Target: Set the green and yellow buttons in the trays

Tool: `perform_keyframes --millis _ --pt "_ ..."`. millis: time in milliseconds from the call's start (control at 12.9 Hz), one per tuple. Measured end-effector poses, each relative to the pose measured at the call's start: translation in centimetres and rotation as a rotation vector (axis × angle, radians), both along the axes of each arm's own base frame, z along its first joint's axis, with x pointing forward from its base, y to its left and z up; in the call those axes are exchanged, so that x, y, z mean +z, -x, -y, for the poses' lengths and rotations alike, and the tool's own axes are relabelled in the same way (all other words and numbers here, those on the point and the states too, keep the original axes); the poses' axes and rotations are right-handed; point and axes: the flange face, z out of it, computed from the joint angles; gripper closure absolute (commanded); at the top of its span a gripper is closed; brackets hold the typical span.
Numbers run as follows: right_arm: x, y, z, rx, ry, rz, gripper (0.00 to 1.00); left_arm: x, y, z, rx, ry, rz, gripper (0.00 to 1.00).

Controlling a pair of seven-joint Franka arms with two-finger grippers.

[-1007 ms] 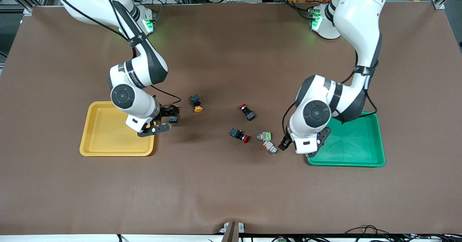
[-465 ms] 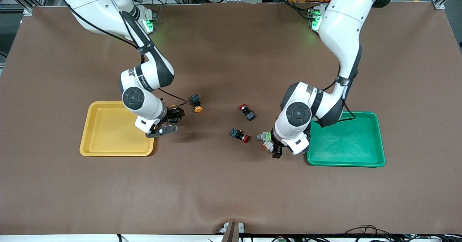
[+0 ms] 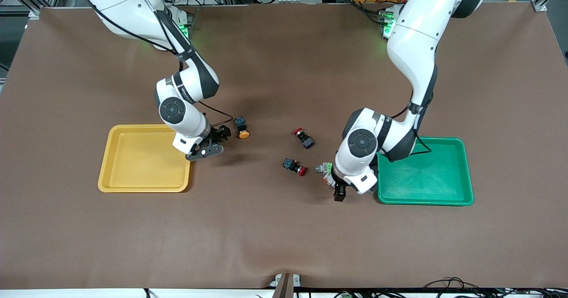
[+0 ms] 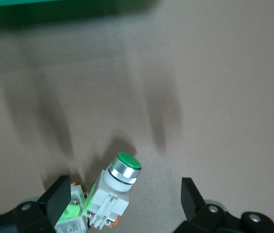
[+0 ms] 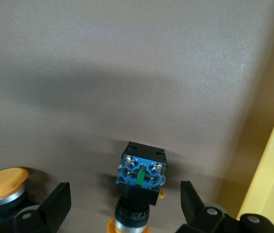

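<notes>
My left gripper [image 3: 336, 184] is open, low over the table beside the green tray [image 3: 424, 196]. A white-bodied button with a green cap [image 4: 116, 187] lies between its fingers [image 4: 58, 200], untouched. A second pale button with a green face [image 3: 327, 168] lies right beside it, by one finger. My right gripper [image 3: 212, 141] is open beside the yellow tray [image 3: 133, 184], with a black button with a blue back and orange-yellow cap [image 5: 141, 175] between its fingers [image 5: 191, 199]. Another yellow-capped button [image 3: 242, 128] lies close by, toward the table's middle.
Two black switches with red caps [image 3: 304, 138] [image 3: 295, 166] lie between the two grippers, near the table's middle. Both trays hold nothing that I can see. The brown mat [image 3: 284, 236] is smooth at its edge nearest the camera.
The left gripper moved from the green tray's corner to over the pale buttons. The right gripper shifted off the yellow tray's edge toward the yellow-capped buttons. Both stayed open.
</notes>
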Motion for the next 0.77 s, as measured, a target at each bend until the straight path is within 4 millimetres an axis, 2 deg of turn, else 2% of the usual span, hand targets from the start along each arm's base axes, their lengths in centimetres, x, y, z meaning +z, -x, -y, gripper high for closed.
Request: perform_keyframes --millis 232,310,387,465,620,775 --pt "-0.9 0.8 0.5 -0.004 -0.002 0.013 0.00 0.1 0.3 1.2 -0.275 -0.034 0.017 0.00" --pt "-1.0 0.9 0.5 -0.005 -0.005 0.021 0.15 0.1 0.4 1.4 -0.353 -0.042 0.019 0.00" --pt "-1.2 1.0 0.6 -0.005 -0.006 0.024 0.65 0.1 0.5 1.4 -0.415 -0.050 0.019 0.00" --pt "-1.3 1.0 0.6 -0.006 -0.006 0.025 1.00 -0.1 0.5 1.4 -0.450 -0.055 0.017 0.00" --pt "-1.4 1.0 0.6 -0.007 -0.006 0.025 1.00 -0.8 0.7 1.4 -0.473 -0.060 0.008 0.00" --pt "-1.2 0.8 0.9 -0.021 -0.004 0.028 1.00 -2.3 1.3 1.8 -0.483 -0.063 -0.013 0.02"
